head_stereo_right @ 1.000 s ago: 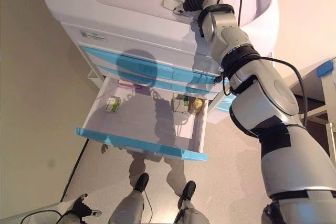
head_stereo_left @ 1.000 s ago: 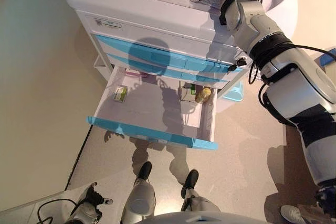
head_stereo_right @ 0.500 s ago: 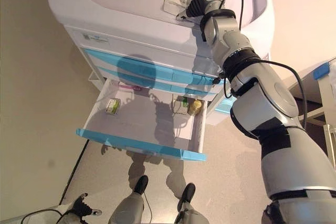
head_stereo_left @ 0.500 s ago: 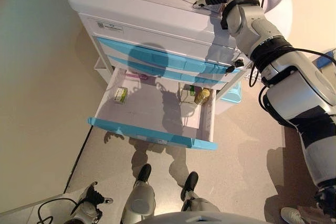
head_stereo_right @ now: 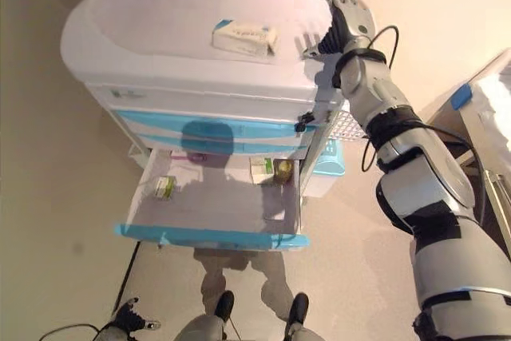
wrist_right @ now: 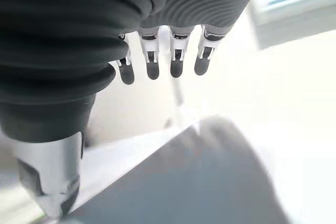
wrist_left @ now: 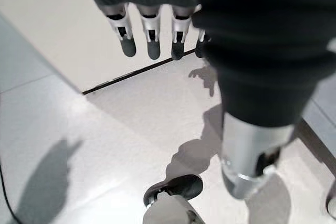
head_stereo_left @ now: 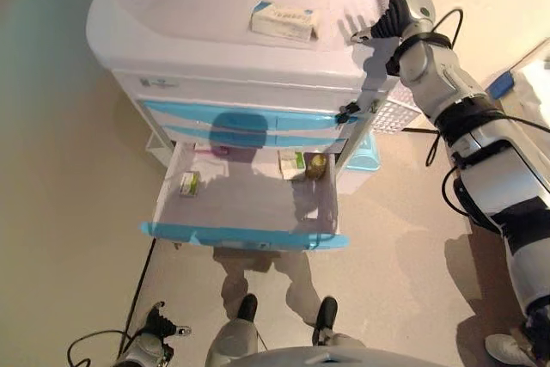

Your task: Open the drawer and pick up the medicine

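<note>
Medicine cart (head_stereo_left: 172,58) with its lowest drawer (head_stereo_left: 241,234) pulled fully out, blue front toward the robot. A white-and-blue medicine box (head_stereo_left: 284,21) lies flat on the cart's top, free of any hand. The right hand (head_stereo_left: 397,8) is raised beside the top's far right corner, apart from the box, fingers straight and holding nothing. The left hand (wrist_left: 152,35) hangs low over the floor, fingers relaxed and empty. Inside the drawer lie a small green-and-white box (head_stereo_left: 188,183) near its left wall and, at the back right, another box (head_stereo_left: 291,162) just beside a small amber bottle (head_stereo_left: 315,166). Judged from this arrangement, the opening step is done and one medicine appears retrieved and set on top; the drawer stands open with items left inside.
</note>
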Robot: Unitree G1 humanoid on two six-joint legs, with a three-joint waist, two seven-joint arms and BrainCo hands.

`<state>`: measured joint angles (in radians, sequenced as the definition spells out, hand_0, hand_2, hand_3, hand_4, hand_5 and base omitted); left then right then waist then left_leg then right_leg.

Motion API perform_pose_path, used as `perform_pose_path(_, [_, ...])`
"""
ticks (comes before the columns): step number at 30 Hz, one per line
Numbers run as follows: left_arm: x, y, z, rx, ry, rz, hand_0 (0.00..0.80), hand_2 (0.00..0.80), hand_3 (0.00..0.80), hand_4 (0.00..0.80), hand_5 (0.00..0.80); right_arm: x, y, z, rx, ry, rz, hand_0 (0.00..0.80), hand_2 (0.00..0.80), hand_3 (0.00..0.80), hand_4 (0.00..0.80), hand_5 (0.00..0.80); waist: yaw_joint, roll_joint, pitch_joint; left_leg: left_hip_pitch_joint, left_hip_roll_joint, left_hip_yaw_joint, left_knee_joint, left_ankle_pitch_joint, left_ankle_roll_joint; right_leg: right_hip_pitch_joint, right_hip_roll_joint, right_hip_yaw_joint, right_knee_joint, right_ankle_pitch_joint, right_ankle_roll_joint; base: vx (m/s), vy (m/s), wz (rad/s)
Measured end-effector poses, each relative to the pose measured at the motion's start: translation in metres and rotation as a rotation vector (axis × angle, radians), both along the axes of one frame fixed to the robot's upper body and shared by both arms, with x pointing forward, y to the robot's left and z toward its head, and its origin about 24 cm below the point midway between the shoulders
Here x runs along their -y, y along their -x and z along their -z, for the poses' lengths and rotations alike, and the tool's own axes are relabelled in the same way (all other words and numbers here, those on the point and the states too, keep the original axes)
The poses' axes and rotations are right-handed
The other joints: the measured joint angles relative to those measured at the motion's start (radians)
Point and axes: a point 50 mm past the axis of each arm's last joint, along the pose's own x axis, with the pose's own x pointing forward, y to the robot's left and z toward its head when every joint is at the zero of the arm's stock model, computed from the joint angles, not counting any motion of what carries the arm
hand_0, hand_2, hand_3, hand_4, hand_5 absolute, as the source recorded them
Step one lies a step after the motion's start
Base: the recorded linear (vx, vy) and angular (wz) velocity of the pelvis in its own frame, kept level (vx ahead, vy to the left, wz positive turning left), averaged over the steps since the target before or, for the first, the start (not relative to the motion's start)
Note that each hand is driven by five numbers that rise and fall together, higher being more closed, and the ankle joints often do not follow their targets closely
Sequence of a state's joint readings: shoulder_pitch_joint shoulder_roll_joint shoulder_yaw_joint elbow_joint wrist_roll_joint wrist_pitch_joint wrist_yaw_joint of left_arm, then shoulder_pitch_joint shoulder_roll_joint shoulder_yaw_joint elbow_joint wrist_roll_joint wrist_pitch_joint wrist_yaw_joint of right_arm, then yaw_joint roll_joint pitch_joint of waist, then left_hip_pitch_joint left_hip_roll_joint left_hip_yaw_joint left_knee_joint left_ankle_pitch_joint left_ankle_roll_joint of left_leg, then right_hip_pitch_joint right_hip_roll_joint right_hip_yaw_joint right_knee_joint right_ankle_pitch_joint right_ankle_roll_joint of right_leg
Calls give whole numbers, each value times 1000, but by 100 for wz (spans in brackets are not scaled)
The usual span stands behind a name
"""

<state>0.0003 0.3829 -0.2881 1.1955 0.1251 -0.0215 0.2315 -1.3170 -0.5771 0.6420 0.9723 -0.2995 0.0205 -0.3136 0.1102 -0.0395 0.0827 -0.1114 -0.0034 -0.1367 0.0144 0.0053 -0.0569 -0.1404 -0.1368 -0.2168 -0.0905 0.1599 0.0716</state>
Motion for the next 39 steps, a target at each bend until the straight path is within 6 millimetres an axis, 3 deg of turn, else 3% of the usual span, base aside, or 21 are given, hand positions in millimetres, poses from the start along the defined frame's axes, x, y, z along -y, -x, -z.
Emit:
perform_pose_path(3, [3, 4, 2, -15, 15, -13, 0, 0, 0, 0, 0, 11, 3, 4, 1, -25, 9, 0, 0, 0, 0, 0, -16, 16, -18, 24, 3, 16, -11, 1, 1, 10, 4, 15, 0, 0, 0, 24, -8, -20])
perform_pose_path(7, [5, 11, 5, -38, 28, -16, 0, 0, 0, 0, 0, 33, 8, 24, -31, -84, 41, 0, 0, 0, 0, 0, -45, 20, -39, 62, 13, 32, -28, 1, -1, 34, 10, 21, 0, -7, 2, 24, -14, -11])
perform_pose_path(14, [9, 27, 10, -81, 49, -32, 0, 0, 0, 0, 0, 55, 18, 42, -37, -160, 65, 0, 0, 0, 0, 0, -65, 43, -79, 90, 23, 54, -51, 2, 0, 40, 12, 33, -1, -7, 1, 18, -13, -9])
perform_pose_path(19, [15, 27, 12, -82, 65, -34, 0, 0, 0, 0, 0, 76, 28, 61, -46, -239, 110, 0, 0, 0, 0, 0, -70, 55, -88, 116, 27, 71, -64, 3, 2, 52, 15, 45, -2, -8, 1, 11, -14, -8])
perform_pose_path(26, [21, 23, 12, -59, 87, -25, 0, 0, 0, 0, 0, 113, 54, 127, -174, -359, 226, 0, 0, 0, 0, 0, -68, 67, -92, 141, 32, 74, -80, 3, 2, 69, 19, 45, -5, -14, 2, 1, -1, -1])
perform_pose_path(33, [30, 16, 12, -36, 130, -8, 0, 0, 0, 0, 0, 136, 89, 183, -302, -415, 313, 0, 0, 0, 0, 0, -107, 98, -90, 171, 36, 83, -100, 4, 4, 85, 23, 52, -6, -20, 6, 4, 1, -1])
perform_pose_path(35, [35, 8, 10, -3, 151, 10, 0, 0, 0, 0, 0, 150, 108, 203, -346, -449, 367, 0, 0, 0, 0, 0, -119, 108, -86, 172, 37, 83, -101, 3, 4, 85, 23, 57, -6, -21, 7, 0, 0, 0])
perform_pose_path(39, [41, 0, 9, 18, 182, 26, 0, 0, 0, 0, 0, 162, 124, 216, -378, -470, 419, 0, 0, 0, 0, 0, -127, 125, -76, 177, 39, 100, -101, 2, 4, 85, 27, 69, -6, -21, 7, 12, -10, -13])
